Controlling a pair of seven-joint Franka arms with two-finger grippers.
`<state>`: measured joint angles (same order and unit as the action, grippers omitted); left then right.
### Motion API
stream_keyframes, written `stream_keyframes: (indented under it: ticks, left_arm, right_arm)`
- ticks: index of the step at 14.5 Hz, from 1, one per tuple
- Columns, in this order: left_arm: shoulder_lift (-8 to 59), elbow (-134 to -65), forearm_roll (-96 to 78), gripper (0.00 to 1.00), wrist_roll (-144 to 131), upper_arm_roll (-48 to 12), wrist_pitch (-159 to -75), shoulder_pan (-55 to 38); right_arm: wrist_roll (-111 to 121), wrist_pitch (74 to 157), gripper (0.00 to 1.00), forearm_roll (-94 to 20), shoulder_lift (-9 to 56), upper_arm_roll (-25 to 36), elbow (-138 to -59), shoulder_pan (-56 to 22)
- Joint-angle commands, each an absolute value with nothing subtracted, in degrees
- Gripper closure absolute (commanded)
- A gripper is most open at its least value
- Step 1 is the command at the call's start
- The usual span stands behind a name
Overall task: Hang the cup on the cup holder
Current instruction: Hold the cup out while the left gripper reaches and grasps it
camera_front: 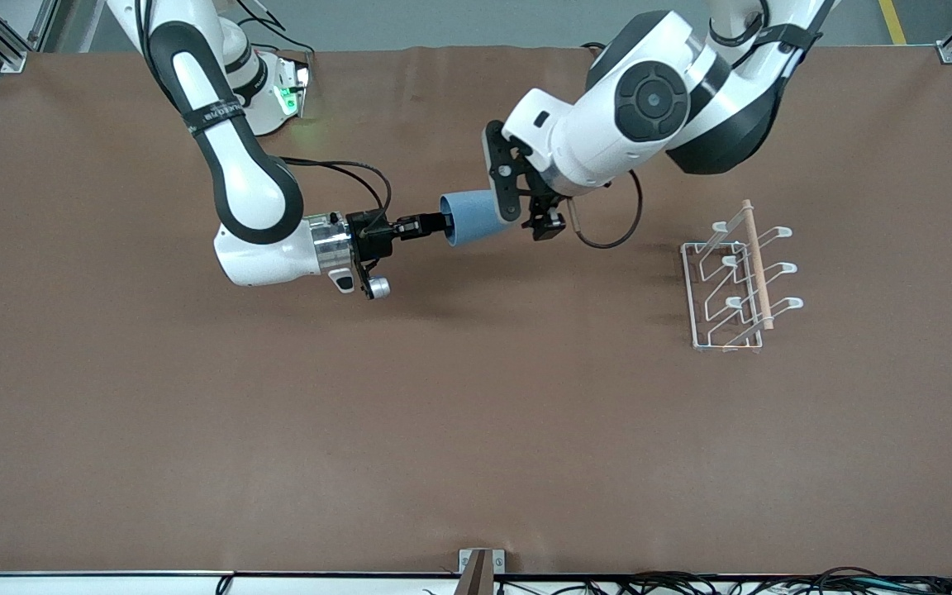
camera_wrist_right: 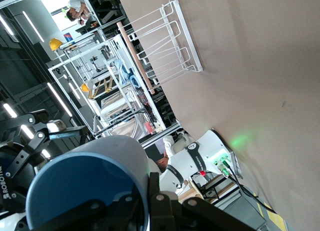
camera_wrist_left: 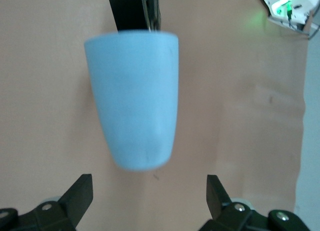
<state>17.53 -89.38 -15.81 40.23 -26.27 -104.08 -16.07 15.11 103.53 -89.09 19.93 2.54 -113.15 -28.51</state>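
Two grippers meet at one cup, up in the air over the middle of the table (camera_front: 195,463). We start at the right gripper (camera_front: 436,223): its fingers are pinched closed on the rim of the cup (camera_front: 473,219), one finger inside the mouth and one outside, as the right wrist view shows. From there the cup's long axis runs roughly level, mouth toward the right arm's end, closed bottom pointing toward the left arm's end. And that is where we find the left gripper (camera_front: 525,202), spread wide, fingers (camera_wrist_left: 80,193) well apart on either side of the cup's bottom end and not touching it. So the cup lies straight ahead of the open left gripper, bottom first; we judge a handover is coming, with the left fingers set to close across the body. Further out, the cup holder (camera_front: 736,277) stands on the table toward the left arm's end, prongs empty, clearly nearer the left arm than the right
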Motion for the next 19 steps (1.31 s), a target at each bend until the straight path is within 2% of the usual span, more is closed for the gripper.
stream_keyframes:
  ticks: [1,4,8,9,13,15,17,18,19]
  left_arm:
    - [20.29,-88.24,-17.40,0.00,39.46,-26.37,-108.70,-17.05]
    - [21.97,-88.24,-18.98,0.00,38.76,-26.37,-112.75,-18.01]
    - [23.20,-88.33,-18.99,0.00,38.76,-26.37,-113.20,-19.25]
    - [23.20,-88.42,-19.07,0.03,38.50,-26.37,-113.20,-19.25]
    - [23.47,-89.03,-18.81,0.40,38.32,-26.37,-113.20,-19.34]
    - [23.47,-89.12,-18.81,0.64,38.32,-26.37,-112.77,-19.07]
    - [23.38,-89.03,-18.81,0.72,38.23,-26.37,-112.85,-18.99]
    - [23.29,-88.95,-18.63,0.76,38.15,-26.37,-112.85,-18.98]
    - [23.20,-88.86,-18.46,0.76,37.80,-26.28,-112.76,-18.98]
  right_arm:
    - [15.73,103.62,1.00,-90.88,19.42,2.99,-113.73,-29.18]
    - [15.73,103.62,1.00,-90.97,19.42,2.99,-113.73,-29.18]
    - [15.73,103.62,1.00,-90.88,19.42,2.99,-113.73,-29.27]
    - [15.73,103.62,1.00,-90.88,19.42,2.99,-113.73,-29.27]
    - [15.73,103.62,1.00,-90.88,19.42,2.99,-113.73,-29.27]
    - [15.73,103.62,1.00,-90.88,19.42,2.99,-113.73,-29.27]
    - [15.73,103.54,0.97,-90.88,19.51,2.99,-113.64,-29.27]
    - [15.73,103.45,0.81,-90.88,19.51,2.99,-113.73,-29.18]
    - [15.65,103.45,0.35,-90.88,19.42,3.08,-113.73,-29.09]
